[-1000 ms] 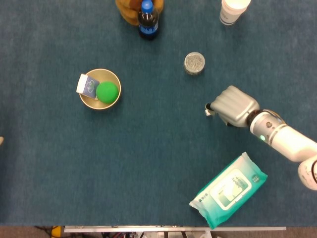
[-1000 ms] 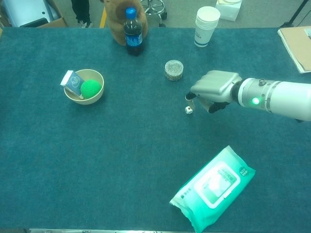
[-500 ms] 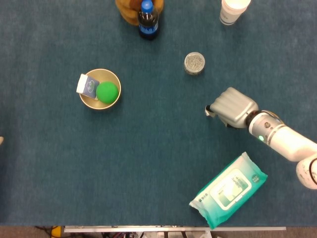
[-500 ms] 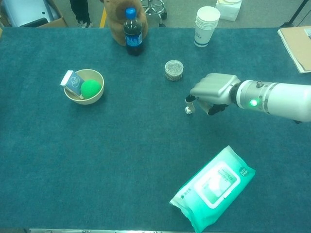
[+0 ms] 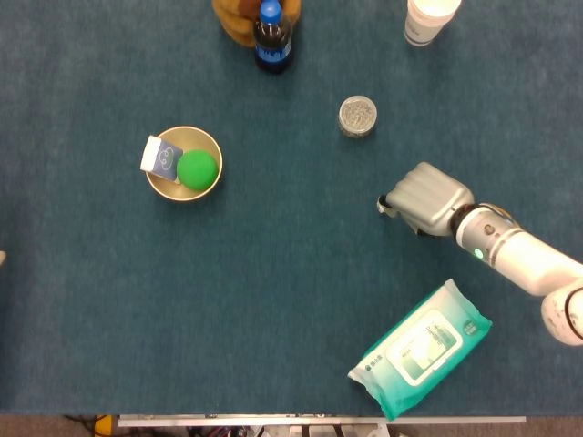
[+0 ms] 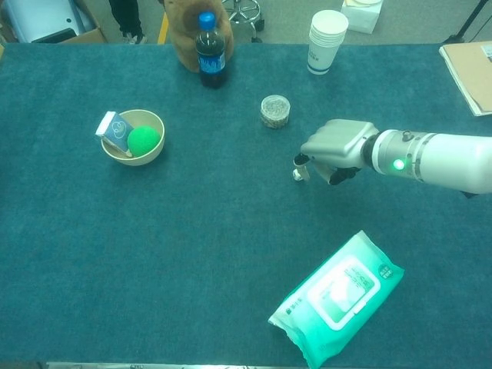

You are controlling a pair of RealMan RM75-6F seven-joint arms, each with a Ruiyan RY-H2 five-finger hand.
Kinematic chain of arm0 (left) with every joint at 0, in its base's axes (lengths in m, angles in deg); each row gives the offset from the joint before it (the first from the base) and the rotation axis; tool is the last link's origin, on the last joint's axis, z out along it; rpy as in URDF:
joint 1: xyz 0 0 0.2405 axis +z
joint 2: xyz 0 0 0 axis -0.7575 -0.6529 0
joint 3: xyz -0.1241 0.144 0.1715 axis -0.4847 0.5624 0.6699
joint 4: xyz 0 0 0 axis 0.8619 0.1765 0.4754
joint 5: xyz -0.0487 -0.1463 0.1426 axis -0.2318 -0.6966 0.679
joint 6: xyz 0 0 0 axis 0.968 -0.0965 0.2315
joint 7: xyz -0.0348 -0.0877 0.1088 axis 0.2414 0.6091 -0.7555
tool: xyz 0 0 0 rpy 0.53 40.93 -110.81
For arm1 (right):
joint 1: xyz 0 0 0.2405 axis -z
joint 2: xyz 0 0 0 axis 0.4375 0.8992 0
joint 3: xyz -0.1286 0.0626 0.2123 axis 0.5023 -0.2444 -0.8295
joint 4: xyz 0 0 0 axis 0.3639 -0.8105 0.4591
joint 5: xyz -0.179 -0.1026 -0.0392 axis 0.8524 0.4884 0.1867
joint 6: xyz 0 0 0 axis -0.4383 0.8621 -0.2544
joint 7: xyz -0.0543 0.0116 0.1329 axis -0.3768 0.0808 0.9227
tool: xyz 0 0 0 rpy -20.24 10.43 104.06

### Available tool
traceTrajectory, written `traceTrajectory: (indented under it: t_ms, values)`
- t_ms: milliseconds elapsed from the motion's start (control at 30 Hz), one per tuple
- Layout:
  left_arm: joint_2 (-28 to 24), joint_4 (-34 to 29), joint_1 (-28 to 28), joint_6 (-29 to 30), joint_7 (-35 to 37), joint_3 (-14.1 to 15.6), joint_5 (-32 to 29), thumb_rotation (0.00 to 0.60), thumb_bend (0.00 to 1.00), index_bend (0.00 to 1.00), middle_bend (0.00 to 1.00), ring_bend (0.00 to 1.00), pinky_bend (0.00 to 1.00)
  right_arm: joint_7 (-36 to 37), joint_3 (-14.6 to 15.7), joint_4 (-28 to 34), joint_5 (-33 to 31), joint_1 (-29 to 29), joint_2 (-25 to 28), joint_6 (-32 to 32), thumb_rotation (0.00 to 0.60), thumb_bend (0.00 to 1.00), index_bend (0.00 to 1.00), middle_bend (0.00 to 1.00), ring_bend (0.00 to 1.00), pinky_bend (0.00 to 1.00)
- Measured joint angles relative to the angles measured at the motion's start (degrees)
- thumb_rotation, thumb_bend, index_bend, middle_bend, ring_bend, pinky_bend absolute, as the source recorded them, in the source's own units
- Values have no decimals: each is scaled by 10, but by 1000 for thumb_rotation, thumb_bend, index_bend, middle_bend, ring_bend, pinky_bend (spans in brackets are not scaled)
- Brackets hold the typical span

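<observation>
One arm shows in both views, reaching from the right across the blue table [image 6: 192, 231]. Largest of the loose things is the green wipes pack [image 6: 337, 297], lying flat near the front edge, well apart from the right hand [image 6: 332, 147]. Next come the dark bottle [image 6: 210, 51] and the stack of paper cups [image 6: 326, 40] at the far edge, then the bowl [image 6: 154, 150] at left, holding a green ball [image 6: 143, 140] and a small blue box [image 6: 115, 129] leaning on its rim. A small round jar [image 6: 274, 110] stands just beyond the hand. Smallest is the white die [image 6: 297, 174], on the cloth at the curled fingertips [image 6: 301, 160]; whether they pinch it cannot be told.
</observation>
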Motion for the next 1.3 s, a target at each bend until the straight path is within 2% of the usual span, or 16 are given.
traceTrajectory:
  t_ms: [767, 1300]
  values:
    - [2, 6, 1, -1, 6, 1, -1, 600, 82, 251, 156, 200, 380, 17, -4, -25, 13, 6, -15, -2, 600, 1000, 395, 1000, 1000, 1000]
    - [5, 10, 2, -2, 11, 2, -1, 600, 81, 251, 156, 200, 380, 41, -18, -45, 54, 26, -25, 10, 600, 1000, 365, 1000, 1000, 1000]
